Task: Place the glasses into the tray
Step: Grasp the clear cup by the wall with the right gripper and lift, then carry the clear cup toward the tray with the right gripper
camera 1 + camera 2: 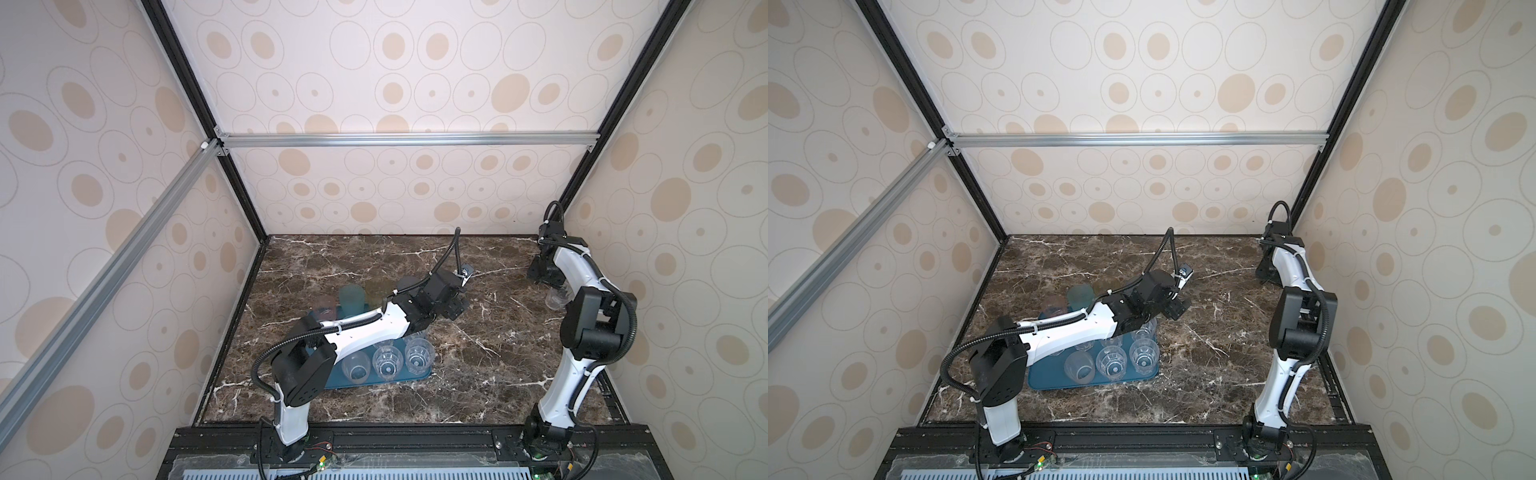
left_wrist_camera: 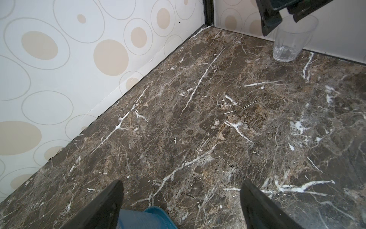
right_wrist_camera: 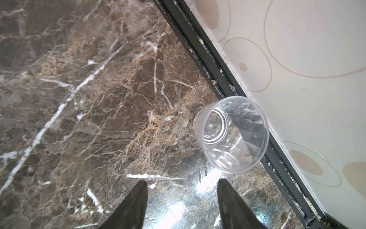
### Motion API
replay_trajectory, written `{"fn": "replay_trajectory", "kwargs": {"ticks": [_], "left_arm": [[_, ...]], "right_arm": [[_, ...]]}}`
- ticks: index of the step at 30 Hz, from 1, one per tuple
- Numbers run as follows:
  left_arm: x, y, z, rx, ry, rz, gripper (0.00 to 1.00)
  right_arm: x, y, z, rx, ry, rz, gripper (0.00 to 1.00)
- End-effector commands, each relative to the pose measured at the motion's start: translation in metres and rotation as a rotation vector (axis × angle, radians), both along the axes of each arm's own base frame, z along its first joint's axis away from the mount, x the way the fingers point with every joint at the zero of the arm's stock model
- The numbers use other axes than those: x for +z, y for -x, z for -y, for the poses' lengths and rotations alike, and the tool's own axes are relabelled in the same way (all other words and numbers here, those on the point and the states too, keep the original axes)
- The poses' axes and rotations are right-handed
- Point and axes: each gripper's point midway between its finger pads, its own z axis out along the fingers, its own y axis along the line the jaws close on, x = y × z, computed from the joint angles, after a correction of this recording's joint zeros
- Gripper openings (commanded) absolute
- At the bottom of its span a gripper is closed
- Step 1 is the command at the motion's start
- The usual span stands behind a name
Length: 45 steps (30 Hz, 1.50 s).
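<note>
Glasses (image 1: 386,361) stand upright, mouths up, on the tray (image 1: 336,376) at my left. One clear glass (image 3: 231,134) is off it, against the right wall (image 3: 297,59), also upright with its long axis vertical. My right gripper (image 3: 182,182) hangs just beside it, jaws apart and empty. My left gripper (image 2: 182,182) is spread wide near the tray's far corner, holding nothing.
</note>
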Motion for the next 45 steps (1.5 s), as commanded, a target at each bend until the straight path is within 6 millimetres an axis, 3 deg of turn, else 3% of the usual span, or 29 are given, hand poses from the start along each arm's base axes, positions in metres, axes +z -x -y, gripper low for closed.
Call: {"fn": "replay_trajectory", "kwargs": {"ticks": [1,8,13,18,21,25,31,40,45], "left_arm": [[0.008,0.001,0.011,-0.019,0.021,-0.011,0.91],[0.002,0.002,0.009,-0.008,0.011,-0.027,0.91],[0.000,0.003,0.009,-0.007,0.008,-0.041,0.91],[-0.002,0.004,0.002,0.003,-0.011,-0.032,0.90],[-0.001,0.005,0.000,0.007,-0.011,-0.029,0.91],[0.002,0.003,-0.002,0.019,0.002,-0.017,0.91],[0.019,0.000,-0.012,0.065,0.024,0.021,0.91],[0.038,0.004,-0.061,0.171,0.019,0.075,0.91],[0.043,0.010,-0.086,0.209,0.034,0.083,0.92]], "right_arm": [[-0.002,0.001,0.016,-0.010,0.012,-0.018,0.58],[-0.030,-0.001,0.031,-0.014,-0.057,-0.059,0.54],[-0.045,-0.008,0.031,-0.004,-0.096,-0.074,0.47],[-0.055,-0.009,0.027,0.005,-0.121,-0.093,0.30],[-0.052,-0.010,0.018,0.021,-0.166,-0.074,0.15],[-0.029,-0.013,-0.016,0.070,-0.219,-0.003,0.07],[-0.004,0.005,-0.100,0.210,-0.236,0.040,0.06],[-0.028,0.089,-0.231,0.510,-0.161,-0.091,0.07],[-0.042,0.120,-0.275,0.627,-0.114,-0.158,0.07]]}}
